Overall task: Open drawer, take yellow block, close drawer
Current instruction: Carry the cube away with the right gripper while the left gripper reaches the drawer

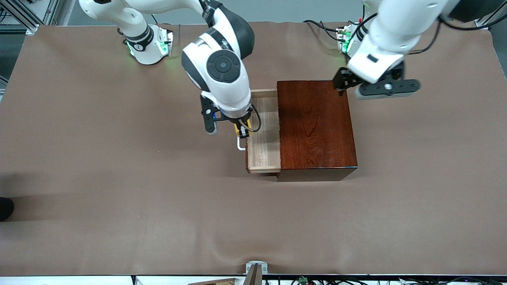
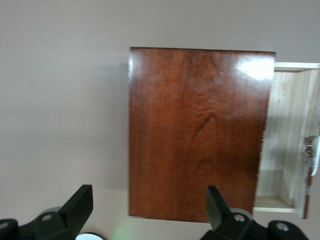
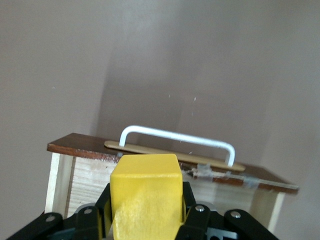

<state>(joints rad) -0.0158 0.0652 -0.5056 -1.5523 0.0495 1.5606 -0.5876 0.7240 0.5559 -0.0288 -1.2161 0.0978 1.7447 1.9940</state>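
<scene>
A: Yellow block (image 3: 145, 192), the small bright plain cube, sits clamped in the right gripper (image 1: 242, 130), jaws closed on it, over the open drawer (image 1: 264, 134) of pale unfinished wood, close to its front

B: And the white U-shaped bar handle (image 3: 177, 140)?

A: Just past the block on the drawer's dark front, toward the right arm's end of the table (image 1: 119, 178). The tray's long axis runs across the sliding direction

B: So the right arm is nearer for the push. Anything in the way?

A: Only the held block itself. The left gripper (image 2: 150, 212) moves with jaws wide over the glossy reddish-brown wooden box (image 1: 315, 128)
</scene>
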